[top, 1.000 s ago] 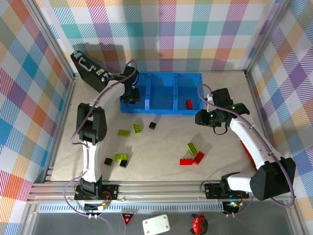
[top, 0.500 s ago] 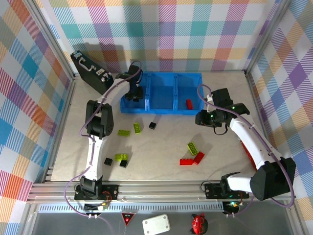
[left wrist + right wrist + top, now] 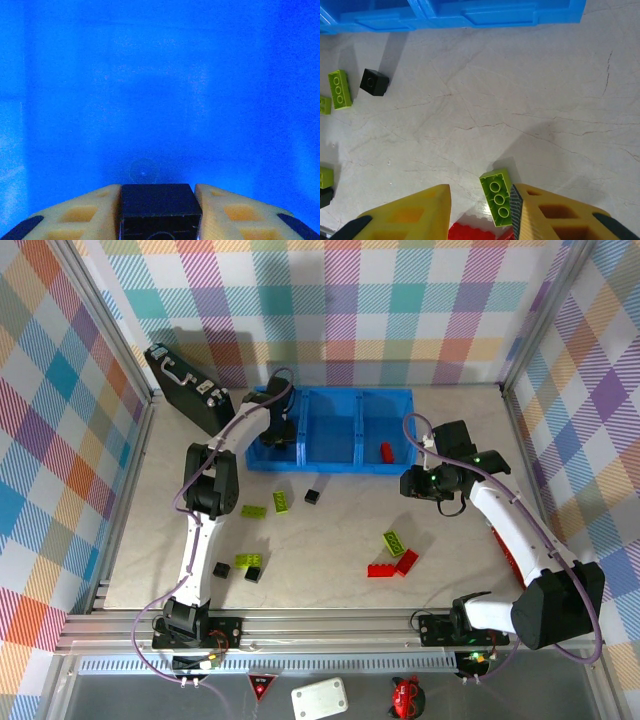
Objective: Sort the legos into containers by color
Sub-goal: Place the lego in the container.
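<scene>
Pastel plaid walls enclose a pale, stone-patterned table [image 3: 330, 530].

The left gripper [image 3: 281, 432] reaches down into the left compartment of the blue tray [image 3: 335, 464] at the far side of the table. In the left wrist view its two yellow fingers [image 3: 100, 210] are clamped on a black lego [image 3: 160, 210], touching it on both sides. The blue compartment floor [image 3: 160, 75] lies beyond.

The right gripper [image 3: 415, 483] hovers over the table just near of the tray's right end. In the right wrist view the right gripper [image 3: 480, 192] has its jaws a little apart and holds nothing. A lime green lego [image 3: 497, 200] lies on the table below the gap, with a red lego [image 3: 470, 232] just near of it.

One red lego [image 3: 386, 451] lies in the tray's right compartment. The middle compartment is empty.

Loose legos lie on the table:
- A green lego [image 3: 281, 501] and a black lego [image 3: 313, 496] lie just near of the tray.
- Another green one [image 3: 253, 511] lies to their left.
- Near the left arm, a green lego [image 3: 249, 560] lies between two black ones [image 3: 221, 569] [image 3: 253, 574].
- To the right, a green lego [image 3: 395, 542] lies beside two red ones [image 3: 380, 570] [image 3: 407, 561].

A black case [image 3: 185, 388] leans in the far left corner.
</scene>
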Available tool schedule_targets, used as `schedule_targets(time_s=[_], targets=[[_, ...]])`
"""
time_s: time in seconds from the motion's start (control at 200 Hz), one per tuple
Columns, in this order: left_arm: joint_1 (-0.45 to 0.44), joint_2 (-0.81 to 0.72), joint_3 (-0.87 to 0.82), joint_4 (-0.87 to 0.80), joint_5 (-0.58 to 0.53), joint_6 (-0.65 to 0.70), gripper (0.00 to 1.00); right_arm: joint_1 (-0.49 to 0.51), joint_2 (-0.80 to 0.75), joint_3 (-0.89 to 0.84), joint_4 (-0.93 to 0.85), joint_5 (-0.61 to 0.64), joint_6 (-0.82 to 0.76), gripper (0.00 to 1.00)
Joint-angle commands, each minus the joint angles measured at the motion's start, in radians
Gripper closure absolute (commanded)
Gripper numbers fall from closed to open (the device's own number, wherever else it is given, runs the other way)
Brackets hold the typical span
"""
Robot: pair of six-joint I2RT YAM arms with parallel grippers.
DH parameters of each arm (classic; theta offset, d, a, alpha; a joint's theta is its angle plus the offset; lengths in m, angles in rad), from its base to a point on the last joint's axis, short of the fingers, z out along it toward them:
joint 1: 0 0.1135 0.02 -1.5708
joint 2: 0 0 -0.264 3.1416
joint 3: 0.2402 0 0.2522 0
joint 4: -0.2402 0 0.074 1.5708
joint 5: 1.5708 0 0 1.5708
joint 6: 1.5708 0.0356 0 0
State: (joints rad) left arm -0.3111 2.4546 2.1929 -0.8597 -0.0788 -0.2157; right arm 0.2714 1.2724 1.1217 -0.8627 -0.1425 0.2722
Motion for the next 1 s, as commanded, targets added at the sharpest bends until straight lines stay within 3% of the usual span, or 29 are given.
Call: schedule_targets(time_s=[0.0,0.63,1.0], targets=[[0.009,0.008,0.027,-0.010,-0.020,-0.004,0.57,0.000,-0.026,0.020,-0.026,0.001,-0.012,0.62],[0.009,-0.118,-0.006,-0.040,-0.001,-0.002,0.52,0.002,-0.032,0.029,-0.029,-0.035,0.009,0.62],[0.018,-0.299,-0.191,-0.085,0.018,0.018,0.52,0.023,-0.004,0.013,-0.035,-0.061,0.024,0.61]])
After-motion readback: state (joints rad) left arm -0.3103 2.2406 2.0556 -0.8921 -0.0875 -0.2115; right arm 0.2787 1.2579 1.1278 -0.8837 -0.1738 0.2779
